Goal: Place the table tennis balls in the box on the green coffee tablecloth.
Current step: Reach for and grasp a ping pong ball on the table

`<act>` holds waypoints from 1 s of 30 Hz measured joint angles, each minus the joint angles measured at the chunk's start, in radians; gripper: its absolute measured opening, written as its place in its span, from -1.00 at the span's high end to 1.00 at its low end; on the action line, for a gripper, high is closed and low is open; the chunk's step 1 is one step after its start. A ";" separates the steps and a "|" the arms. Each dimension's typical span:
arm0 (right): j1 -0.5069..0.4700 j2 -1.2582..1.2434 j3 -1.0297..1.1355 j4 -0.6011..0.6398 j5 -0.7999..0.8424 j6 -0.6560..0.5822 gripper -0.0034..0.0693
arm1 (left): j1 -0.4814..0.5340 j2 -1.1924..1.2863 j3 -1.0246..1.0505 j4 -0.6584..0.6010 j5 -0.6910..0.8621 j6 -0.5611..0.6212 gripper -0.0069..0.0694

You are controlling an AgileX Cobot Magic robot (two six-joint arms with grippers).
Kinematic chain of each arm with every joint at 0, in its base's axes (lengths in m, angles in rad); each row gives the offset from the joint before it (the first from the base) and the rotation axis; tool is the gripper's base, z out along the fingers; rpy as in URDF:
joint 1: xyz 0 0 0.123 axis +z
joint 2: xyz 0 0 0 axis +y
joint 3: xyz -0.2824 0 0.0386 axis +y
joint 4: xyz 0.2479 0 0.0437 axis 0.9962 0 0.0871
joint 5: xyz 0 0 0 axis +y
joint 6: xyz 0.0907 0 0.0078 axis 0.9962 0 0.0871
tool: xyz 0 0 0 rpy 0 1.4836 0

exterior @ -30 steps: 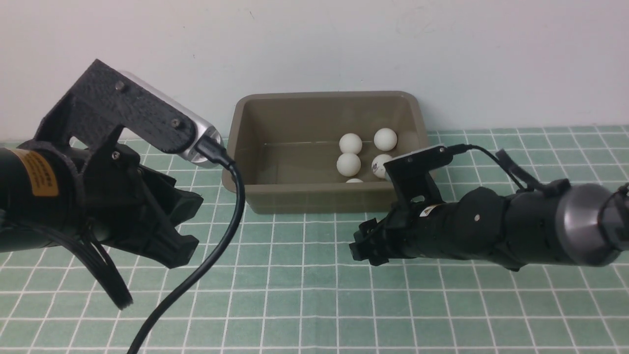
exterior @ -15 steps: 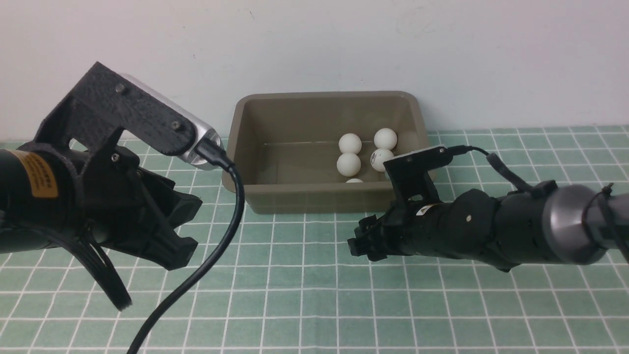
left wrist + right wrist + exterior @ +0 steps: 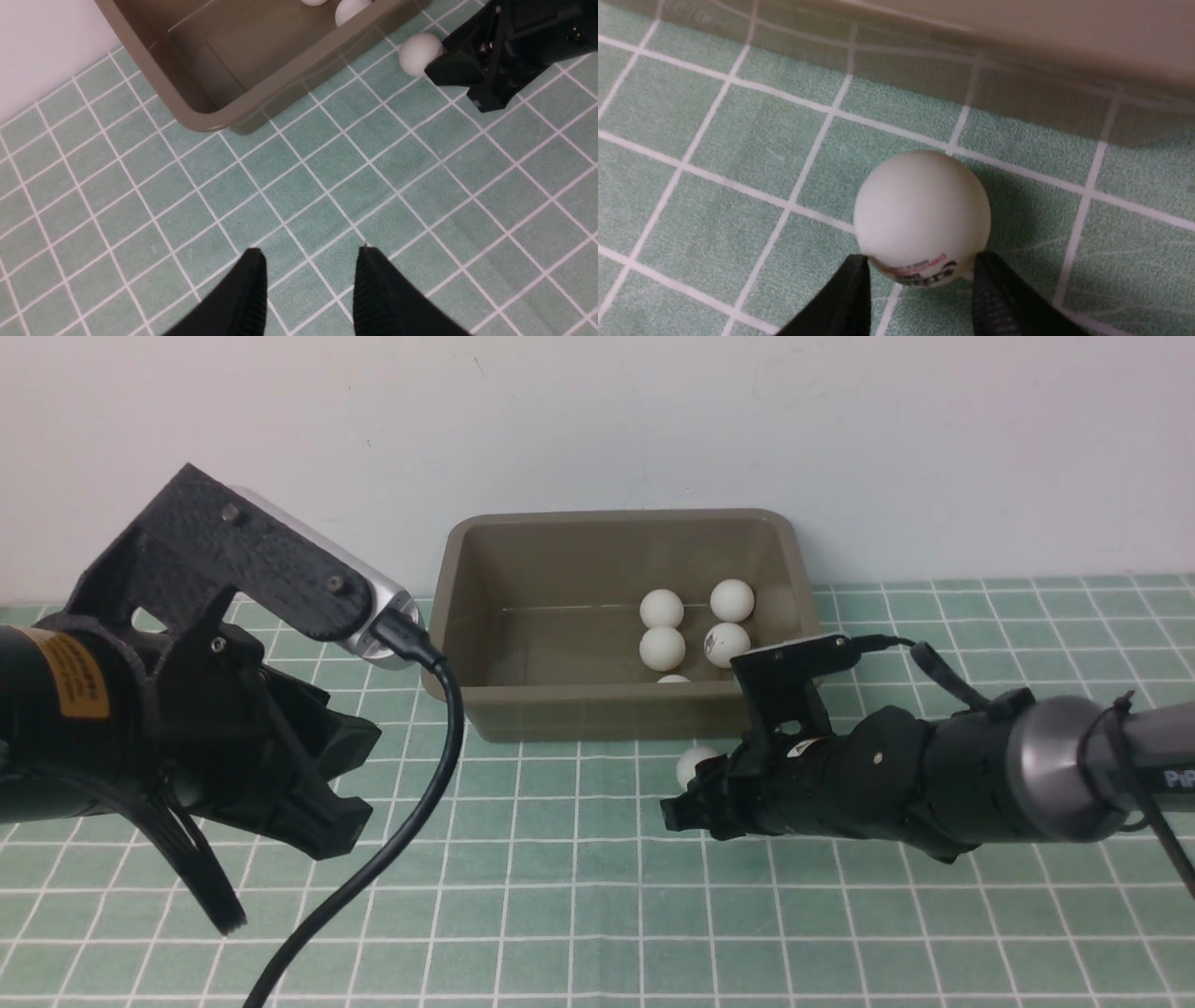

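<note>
- The jaws of the right gripper [image 3: 920,267] are closing, but only on the near edge of the last ball [image 3: 922,210].
- It rests on the green coffee tablecloth [image 3: 560,896], just beside the box [image 3: 616,711]; I think this shallow pinch may slip.
- Left gripper [image 3: 310,263]: jaws apart, empty.

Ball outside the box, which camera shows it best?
The right wrist view: the ball fills the centre, logo visible, with the right hand's tips against its sides. The front view shows only part of it behind that hand; the left wrist view shows it small, partly hidden.
</note>
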 joint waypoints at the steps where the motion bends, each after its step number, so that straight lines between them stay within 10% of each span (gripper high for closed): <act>1: 0.000 0.000 0.000 0.000 0.000 -0.001 0.15 | 0.000 0.000 0.000 0.000 0.000 0.000 0.19; 9: 0.000 -0.002 0.000 -0.001 0.029 -0.059 0.81 | 0.000 0.000 0.000 0.000 0.000 0.000 0.19; 15: 0.000 -0.040 0.000 -0.012 0.103 -0.085 0.94 | 0.000 0.000 0.000 0.000 0.000 0.000 0.19; 25: 0.000 -0.179 0.000 -0.019 0.133 -0.084 0.87 | 0.000 0.000 0.000 0.000 0.003 0.000 0.19; 30: 0.000 -0.160 0.000 0.002 0.137 -0.101 0.23 | 0.000 0.000 0.000 0.000 0.003 0.000 0.19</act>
